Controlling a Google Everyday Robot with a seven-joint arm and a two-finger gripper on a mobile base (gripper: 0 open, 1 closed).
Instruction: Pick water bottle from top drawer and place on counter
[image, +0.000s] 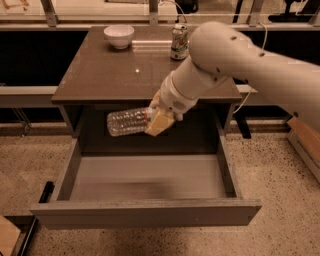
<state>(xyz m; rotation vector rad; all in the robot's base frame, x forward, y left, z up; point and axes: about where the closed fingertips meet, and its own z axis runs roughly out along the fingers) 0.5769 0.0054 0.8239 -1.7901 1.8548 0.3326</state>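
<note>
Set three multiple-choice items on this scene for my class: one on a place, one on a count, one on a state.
1. Where is the water bottle?
A. Held by the gripper above the top drawer
B. Lying on the drawer's bottom
C. On the floor

2. How many things stand on the counter?
A. One
B. Two
C. Four

3. The top drawer is:
A. Shut
B. Pulled out
C. Taken off the cabinet

Answers:
1 A: the gripper, in front of the cabinet just below the counter's edge, clamps the bottle sideways in the air.
2 B: only a white bowl and a can stand there.
3 B: its bottom and side walls show in front of the cabinet.
</note>
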